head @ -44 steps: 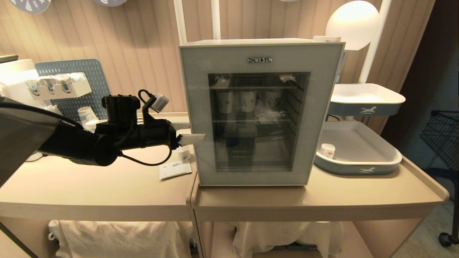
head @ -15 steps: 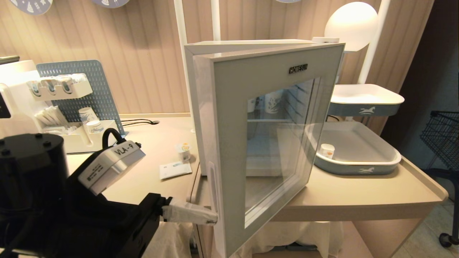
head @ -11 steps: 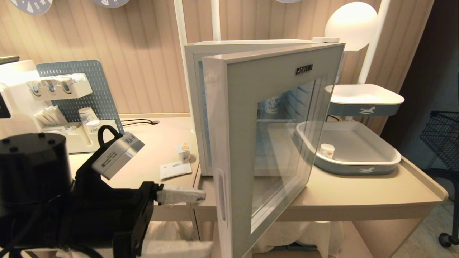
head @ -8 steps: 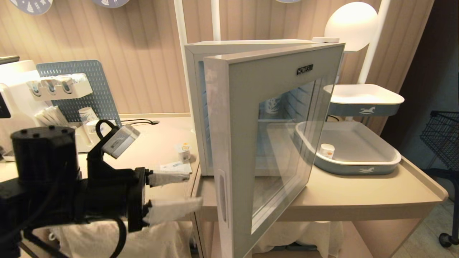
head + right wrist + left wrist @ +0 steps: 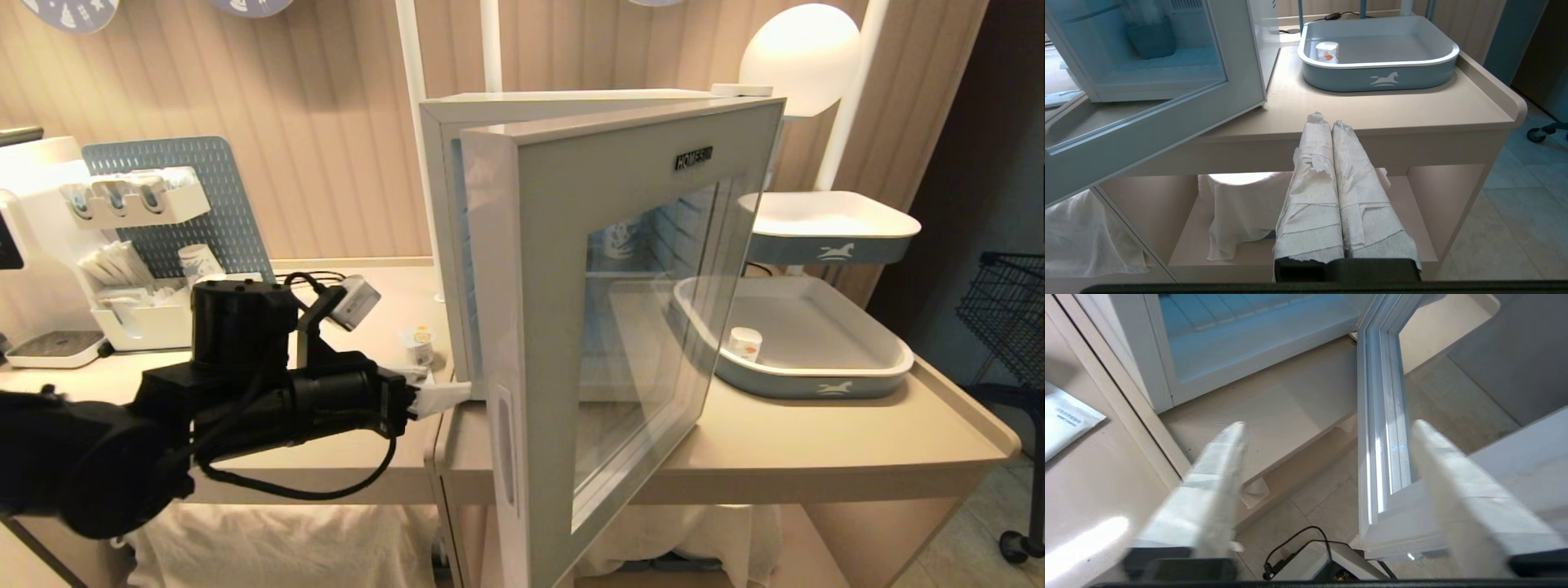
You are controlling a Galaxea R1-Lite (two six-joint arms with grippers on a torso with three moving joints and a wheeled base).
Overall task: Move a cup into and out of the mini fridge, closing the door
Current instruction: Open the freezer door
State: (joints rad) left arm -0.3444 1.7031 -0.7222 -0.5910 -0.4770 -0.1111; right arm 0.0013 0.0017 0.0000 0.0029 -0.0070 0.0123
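The mini fridge point(image 5: 571, 102) stands open, its door point(image 5: 539, 269) swung out toward me on right-side hinges. My left gripper point(image 5: 449, 390) reaches in at the door's free edge, low down. In the left wrist view the gripper point(image 5: 1329, 425) is open and the door point(image 5: 1382, 416) edge stands between its fingers, close to one finger point(image 5: 1437, 465). A small white cup point(image 5: 420, 343) with an orange-yellow lid mark sits on the table just left of the fridge. A similar cup point(image 5: 745, 343) point(image 5: 1327, 51) sits in the grey tray point(image 5: 816, 384). My right gripper point(image 5: 1327, 120) is shut and empty, parked in front of the table.
Taller paper cups point(image 5: 618, 237) show through the glass on an upper shelf. A white packet point(image 5: 1065, 420) lies on the left table. An organiser with sachets point(image 5: 131, 286) stands at the back left. A second tray point(image 5: 833, 224) sits above the first. A wire basket point(image 5: 1008, 310) is at the far right.
The door, shut at first, has swung open toward me. My left gripper came off its edge, then closed its fingers a little, came lower and moved in to the door's free edge.
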